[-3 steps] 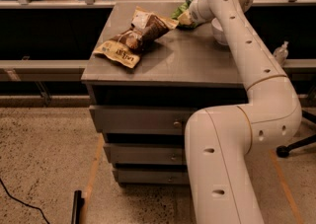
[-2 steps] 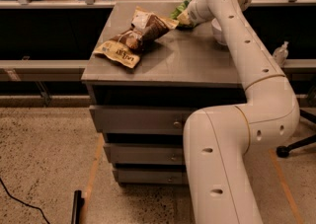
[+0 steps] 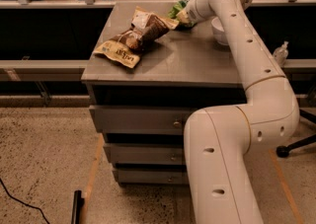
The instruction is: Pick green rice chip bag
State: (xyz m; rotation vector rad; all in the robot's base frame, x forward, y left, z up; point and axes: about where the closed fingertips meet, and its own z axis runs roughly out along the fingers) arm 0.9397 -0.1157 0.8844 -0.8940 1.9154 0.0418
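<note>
At the far edge of the grey cabinet top [image 3: 197,62], your gripper [image 3: 184,16] sat where it had been a second before, and nothing on the surface had shifted. It was down on the green rice chip bag [image 3: 175,9]; you could not tell whether it was open or clamped. The bag showed only as a small, bright green, glossy crumple, mostly hidden behind the wrist. Just left lay a crinkled brown snack bag [image 3: 148,25], tan in places. A smooth white bowl [image 3: 220,31] stood left of the forearm [image 3: 247,45], itself rounded, matte white. Plain flat-fronted drawers [image 3: 143,119] below; speckled floor [image 3: 44,159].
</note>
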